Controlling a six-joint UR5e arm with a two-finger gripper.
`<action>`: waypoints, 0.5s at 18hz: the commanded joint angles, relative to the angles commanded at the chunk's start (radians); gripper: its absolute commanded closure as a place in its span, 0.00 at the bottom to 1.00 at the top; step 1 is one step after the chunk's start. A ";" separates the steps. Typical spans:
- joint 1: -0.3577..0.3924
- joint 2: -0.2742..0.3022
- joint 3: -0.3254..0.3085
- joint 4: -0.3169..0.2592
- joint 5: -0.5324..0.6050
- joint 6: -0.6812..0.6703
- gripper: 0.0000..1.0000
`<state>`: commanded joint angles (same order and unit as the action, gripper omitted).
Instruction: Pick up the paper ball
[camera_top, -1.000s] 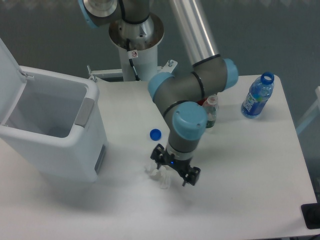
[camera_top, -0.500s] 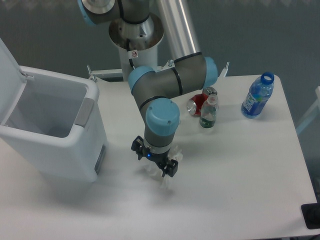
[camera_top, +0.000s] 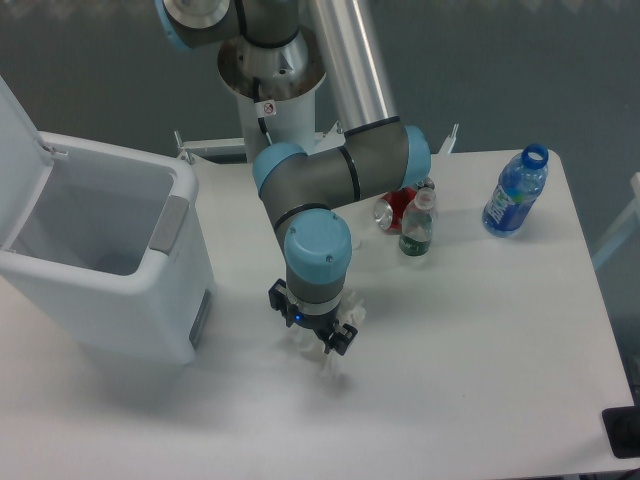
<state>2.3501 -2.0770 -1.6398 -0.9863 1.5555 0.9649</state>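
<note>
The fingers (camera_top: 318, 352) hang just over the desk (camera_top: 480, 340), spread apart (they're black and easy to read). The paper ball (camera_top: 352, 312) peeks out beside the wrist. It's light and squashy, so pinch it across the middle. Bin (camera_top: 100, 255) sits left, bottles (camera_top: 515, 190) right.

The arm bends down, gripper (camera_top: 316, 352) near the tabletop (spread wide).

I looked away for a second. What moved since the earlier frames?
The gripper swung left across the table and now hides the spot where the blue cap lay. It holds nothing. The bin, blue bottle, small bottle and can stayed.
</note>
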 joint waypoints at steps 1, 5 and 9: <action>-0.002 0.000 0.003 0.000 0.000 -0.003 0.71; 0.000 0.005 0.029 0.000 -0.002 -0.005 1.00; 0.000 0.005 0.061 0.000 -0.002 -0.078 1.00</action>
<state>2.3501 -2.0724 -1.5785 -0.9863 1.5539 0.8869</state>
